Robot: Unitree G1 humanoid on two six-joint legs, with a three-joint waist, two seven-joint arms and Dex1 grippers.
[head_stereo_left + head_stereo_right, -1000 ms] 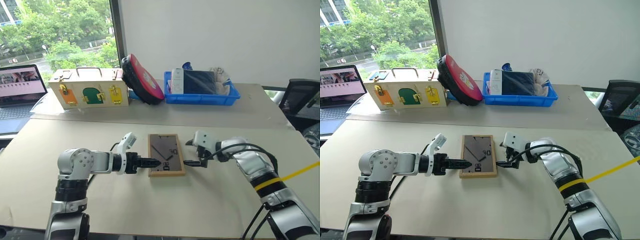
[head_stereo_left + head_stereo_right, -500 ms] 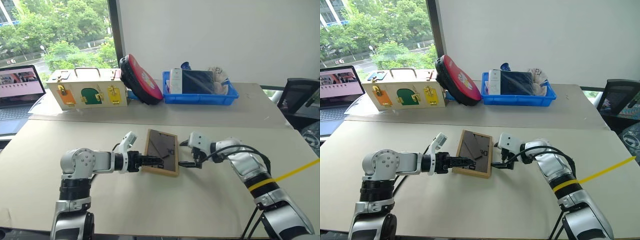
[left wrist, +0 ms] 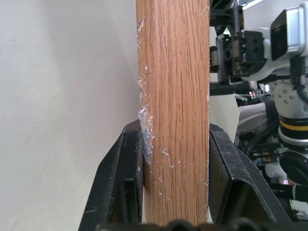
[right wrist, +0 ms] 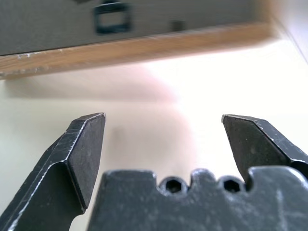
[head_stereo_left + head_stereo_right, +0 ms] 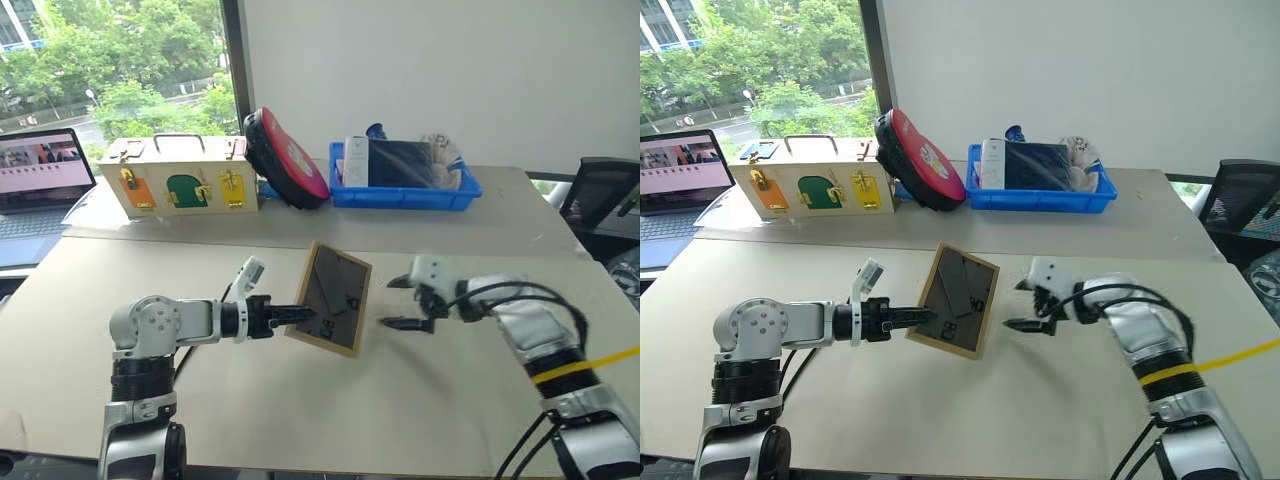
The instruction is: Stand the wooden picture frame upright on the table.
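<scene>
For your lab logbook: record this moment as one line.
left gripper: shut on wooden picture frame, tilted | right gripper: open, apart | table

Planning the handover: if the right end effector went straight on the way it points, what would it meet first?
Most likely the frame's near wooden edge: the open right end effector points at it across bare table; depth is uncertain.

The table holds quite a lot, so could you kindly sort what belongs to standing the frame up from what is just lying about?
In the job:
- wooden picture frame, tilted up, back showing
- table
- left tool, shut on the frame's edge
- right tool, open, apart from the frame

Lying about:
- cream box with coloured doors
- red and black round case
- blue bin
- laptop
</scene>
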